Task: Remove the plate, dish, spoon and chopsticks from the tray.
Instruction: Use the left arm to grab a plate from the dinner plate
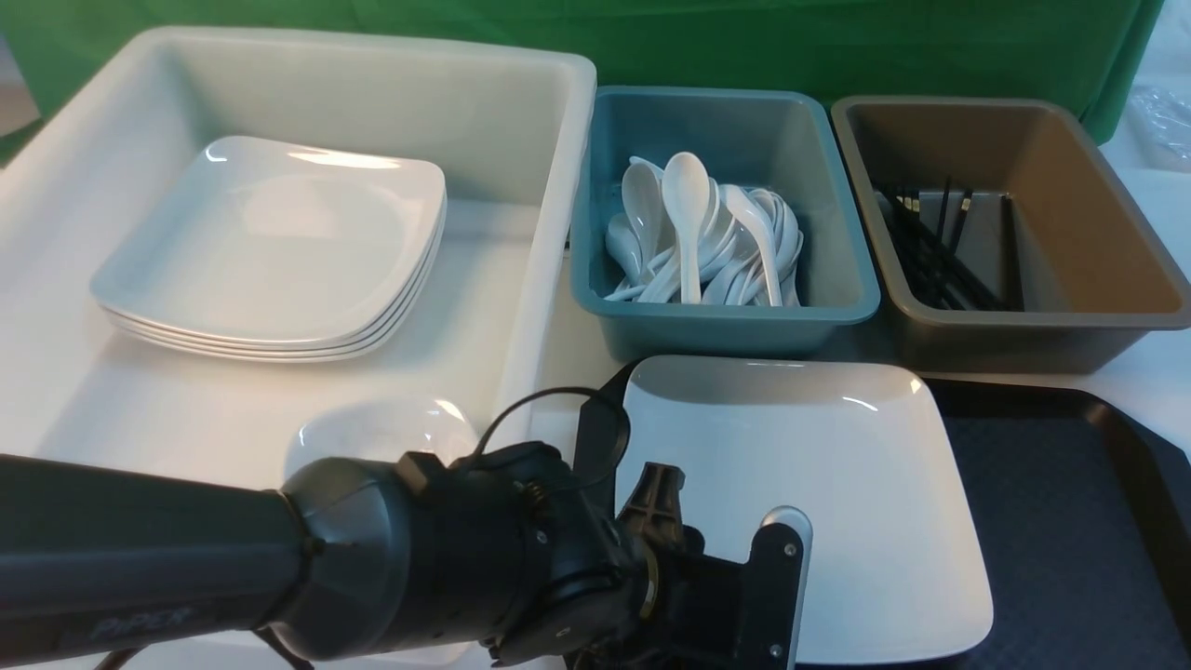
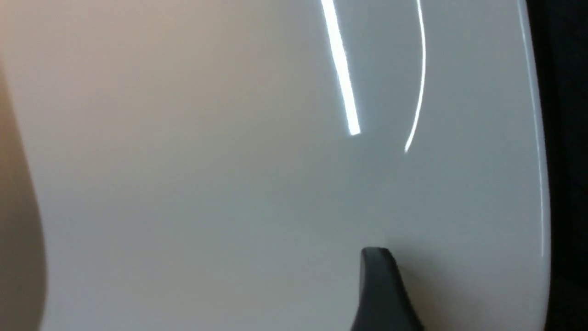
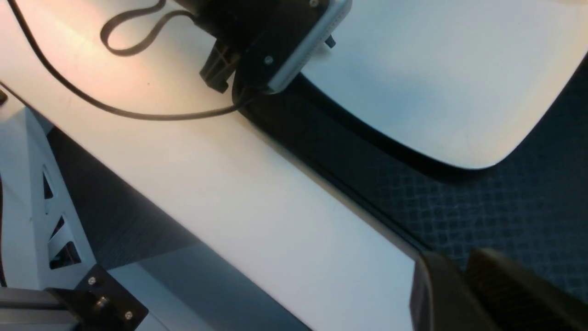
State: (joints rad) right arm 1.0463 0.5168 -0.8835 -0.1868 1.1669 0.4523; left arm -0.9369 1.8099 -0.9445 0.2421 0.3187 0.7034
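Observation:
The large white square plate (image 1: 837, 484) lies over the left part of the black tray (image 1: 1061, 530). My left gripper (image 1: 735, 605) is at the plate's near left edge, closing on it. In the left wrist view the plate (image 2: 229, 161) fills the picture and one dark finger (image 2: 379, 285) shows over its top; the other finger is hidden beneath. The right wrist view shows the plate (image 3: 436, 82) raised a little over the tray (image 3: 505, 207). My right gripper (image 3: 457, 259) hovers over the tray's near edge, slightly open and empty. The only spoons (image 1: 698, 237) and chopsticks (image 1: 940, 251) in view lie in bins.
A big white tub (image 1: 549, 233) at the left holds a stack of plates (image 1: 270, 251) and a small white dish (image 1: 372, 433). Behind the tray stand a teal bin (image 1: 837, 307) and a brown bin (image 1: 1098, 316). A green cloth hangs at the back.

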